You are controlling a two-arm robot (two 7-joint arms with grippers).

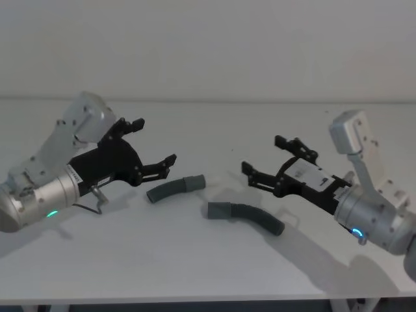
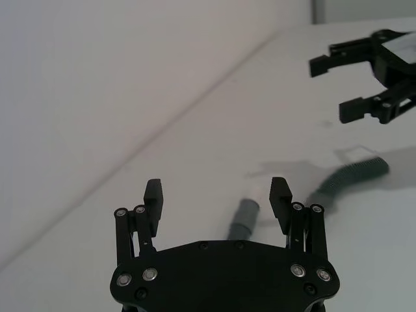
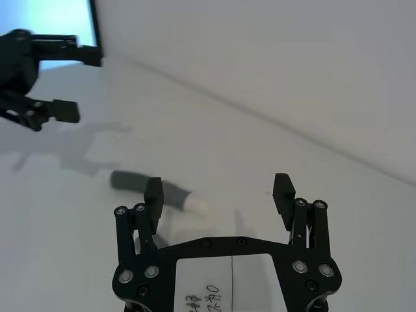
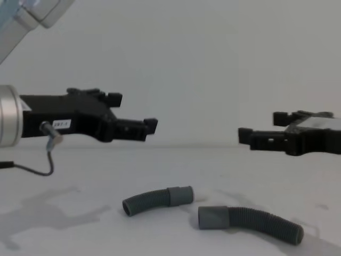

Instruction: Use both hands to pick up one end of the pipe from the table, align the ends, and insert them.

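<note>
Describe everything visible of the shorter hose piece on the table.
The shorter hose piece is dark grey, ribbed and gently curved, plastic-looking, with a smooth cuff at the end nearer the longer piece. It lies flat on the white table, touching nothing else; the open left tool hovers near its ribbed end.

Head looks down, chest low across same table [image 4: 213,170]; wrists close behind fingers [image 2: 154,195].

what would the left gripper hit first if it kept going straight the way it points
Probably nothing: the left gripper points level above the table, clearing the short hose; the right gripper looks off its line, but depth is unclear.
</note>
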